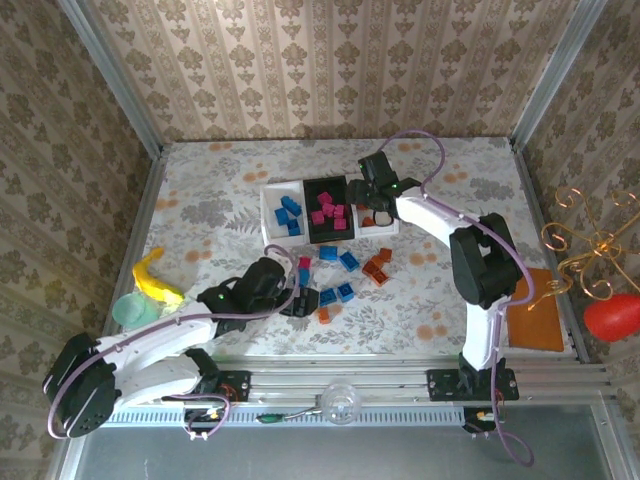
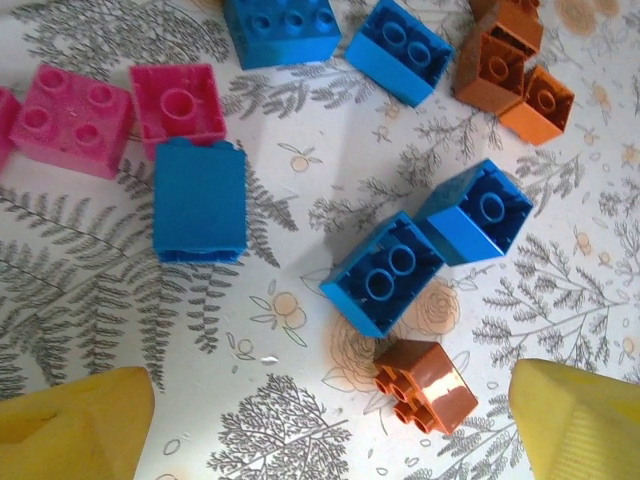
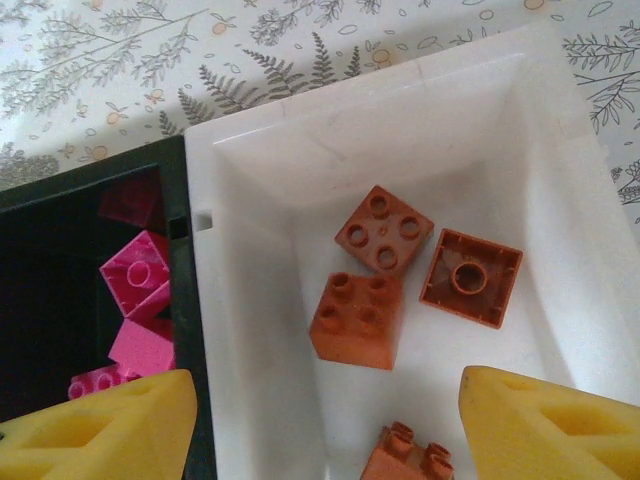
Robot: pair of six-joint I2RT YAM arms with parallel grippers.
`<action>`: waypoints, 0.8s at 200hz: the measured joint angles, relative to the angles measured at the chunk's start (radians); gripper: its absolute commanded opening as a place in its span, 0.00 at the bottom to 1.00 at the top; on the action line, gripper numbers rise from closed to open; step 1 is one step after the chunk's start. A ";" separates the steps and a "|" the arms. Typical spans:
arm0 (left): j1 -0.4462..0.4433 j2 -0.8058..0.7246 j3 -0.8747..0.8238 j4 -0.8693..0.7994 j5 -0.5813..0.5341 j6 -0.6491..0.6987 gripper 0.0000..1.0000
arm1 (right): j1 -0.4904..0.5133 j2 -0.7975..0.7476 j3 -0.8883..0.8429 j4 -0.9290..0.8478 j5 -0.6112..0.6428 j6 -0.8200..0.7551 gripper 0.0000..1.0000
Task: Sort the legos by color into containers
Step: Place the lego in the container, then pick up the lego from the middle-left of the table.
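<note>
Left end effector (image 2: 325, 420) over side-lying lego (image 2: 425, 385)

No legible text, labels, numbers or signs visible

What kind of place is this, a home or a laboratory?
Probably a robot test cell dressed to look homely. The wallpaper walls sit in a bare metal frame, a floral cloth is spread inside, and the left arm and right arm are bolted to a rail at the near edge.
</note>
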 measured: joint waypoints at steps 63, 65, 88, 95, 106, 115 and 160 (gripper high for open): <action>-0.180 0.216 0.058 -0.019 -0.008 0.005 0.84 | 0.037 -0.214 -0.236 0.048 -0.021 0.000 0.72; -0.185 0.225 0.065 -0.020 -0.008 0.006 0.84 | 0.038 -0.219 -0.244 0.050 -0.023 0.000 0.72; -0.222 0.299 0.138 -0.039 -0.022 0.018 0.83 | 0.042 -0.265 -0.311 0.067 -0.035 0.000 0.72; -0.226 0.317 0.155 -0.042 -0.026 0.022 0.81 | 0.042 -0.280 -0.334 0.073 -0.039 0.000 0.73; -0.227 0.343 0.175 -0.047 -0.033 0.029 0.77 | 0.042 -0.301 -0.359 0.076 -0.043 0.000 0.73; -0.227 0.369 0.192 -0.054 -0.043 0.032 0.73 | 0.042 -0.322 -0.377 0.077 -0.043 0.000 0.73; -0.227 0.460 0.214 -0.095 -0.081 0.048 0.59 | 0.042 -0.412 -0.415 0.089 -0.043 0.000 0.73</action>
